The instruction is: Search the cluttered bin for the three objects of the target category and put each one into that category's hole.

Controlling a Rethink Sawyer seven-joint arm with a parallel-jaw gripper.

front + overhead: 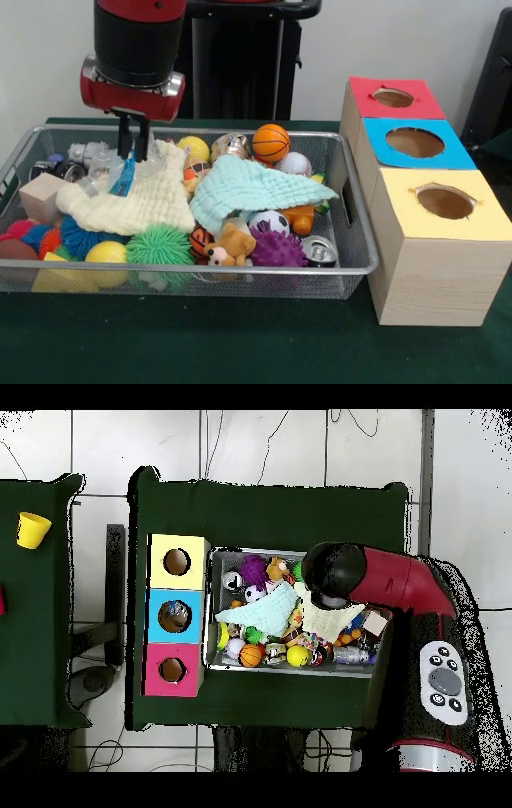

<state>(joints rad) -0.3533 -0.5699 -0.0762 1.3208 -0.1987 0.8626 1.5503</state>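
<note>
Green counter (240, 344); the pincer (134, 152) stands narrow among the mesh bin's (352, 268) clutter, gripping one clear bottle (120, 178); three holed boxes well aside, blue hole (414, 142) between.

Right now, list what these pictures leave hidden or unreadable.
- Front view: whatever lies under the yellow cloth and mint cloth.
- Front view: whether the gripper actually holds the clear bottle.
- Overhead view: the gripper, covered by the arm.
- Both views: the other bottles.
</note>
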